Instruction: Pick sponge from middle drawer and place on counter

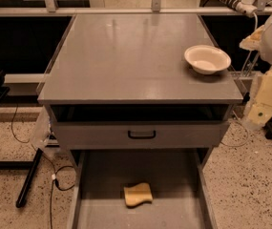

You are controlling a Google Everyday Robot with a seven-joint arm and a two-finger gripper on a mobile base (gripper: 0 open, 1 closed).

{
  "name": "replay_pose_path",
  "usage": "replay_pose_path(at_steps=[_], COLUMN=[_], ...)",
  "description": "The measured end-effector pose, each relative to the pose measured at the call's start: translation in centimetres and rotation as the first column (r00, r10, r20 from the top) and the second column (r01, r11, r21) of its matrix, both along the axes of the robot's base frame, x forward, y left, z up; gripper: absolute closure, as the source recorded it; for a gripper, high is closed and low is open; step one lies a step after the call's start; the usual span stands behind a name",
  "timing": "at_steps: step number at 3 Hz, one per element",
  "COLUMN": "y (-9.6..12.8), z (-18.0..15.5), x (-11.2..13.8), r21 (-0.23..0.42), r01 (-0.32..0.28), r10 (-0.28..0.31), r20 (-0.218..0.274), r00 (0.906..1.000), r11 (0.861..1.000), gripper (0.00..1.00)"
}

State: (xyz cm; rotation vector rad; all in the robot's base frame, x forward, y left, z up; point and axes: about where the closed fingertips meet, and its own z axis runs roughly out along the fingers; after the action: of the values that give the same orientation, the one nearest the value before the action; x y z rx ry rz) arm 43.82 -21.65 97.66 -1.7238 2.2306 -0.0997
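The pale yellow sponge point(138, 194) lies flat on the floor of the open middle drawer point(102, 175), near its centre, at the bottom of the view. The grey counter point(126, 56) is the cabinet's wide top above it. My arm comes in at the right edge of the view. The gripper point(262, 106) hangs beside the cabinet's right side, about level with the counter's front edge. It is well away from the sponge and nothing shows in it.
A cream round bowl point(207, 59) stands on the counter's right side. A drawer front with a small black handle point(141, 134) sits above the open drawer. A black bar point(28, 180) and cables lie on the speckled floor at left.
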Motion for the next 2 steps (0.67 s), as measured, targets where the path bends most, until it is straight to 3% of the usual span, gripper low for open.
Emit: replay_pose_path(at_steps=[1,2], y=[0.1,0.6], z=[-0.1,-2.8], x=[0.0,-0.5], r21=[0.004,0.029], r01=[-0.004,-0.058], r10=[0.004,0.058], r20=[0.004,0.003], r00=[1.0,0.9983], r11=[1.0,0.998], gripper=[0.0,0.0])
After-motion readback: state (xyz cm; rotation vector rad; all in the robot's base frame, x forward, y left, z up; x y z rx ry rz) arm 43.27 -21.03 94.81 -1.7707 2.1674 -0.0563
